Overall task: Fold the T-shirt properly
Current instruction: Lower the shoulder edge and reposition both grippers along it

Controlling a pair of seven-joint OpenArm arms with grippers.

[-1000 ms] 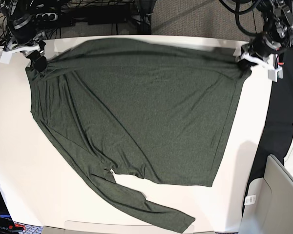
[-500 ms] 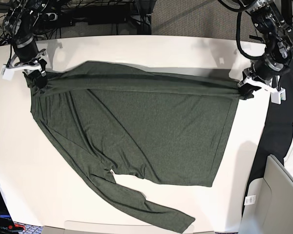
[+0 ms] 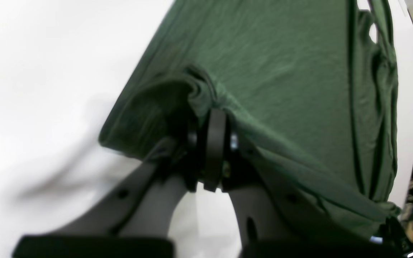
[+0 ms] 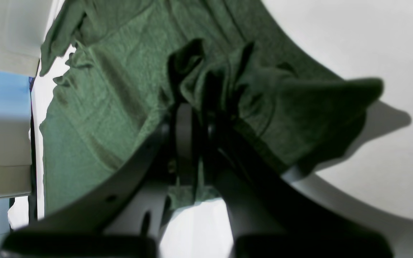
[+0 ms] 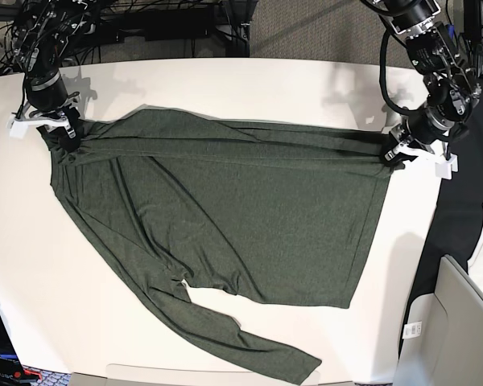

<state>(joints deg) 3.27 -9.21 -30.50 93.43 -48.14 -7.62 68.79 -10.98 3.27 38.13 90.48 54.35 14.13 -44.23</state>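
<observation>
A: Now, look at that far edge of the T-shirt (image 5: 225, 217). A second ago it sat right up by the back of the white table (image 5: 32, 305); it's been carried steadily toward the near side, and the top strip is doubling over the body.

B: Both arms doing it together?

A: Yes. The left gripper (image 5: 396, 154), on the right of the base view, is clamped on the corner of the fabric there. The left wrist view shows cloth bunched between closed jaws (image 3: 212, 129). The right gripper (image 5: 64, 133), across the table, is likewise pinched shut on its corner, a wad of green gathered at the tips (image 4: 206, 100).

B: And the rest of the shirt?

A: Lying flat on the table, body spread, one long sleeve (image 5: 249, 346) trailing off toward the near edge. That part hasn't budged.

B: So what does it mean for the fold?

A: I'd call it the first fold under way: the held edge is stretched fairly taut between the two grippers, with creases running along it. It's only come a short way over the body, but I'd say there's little travel left. That loose sleeve remains to be dealt with.
</observation>
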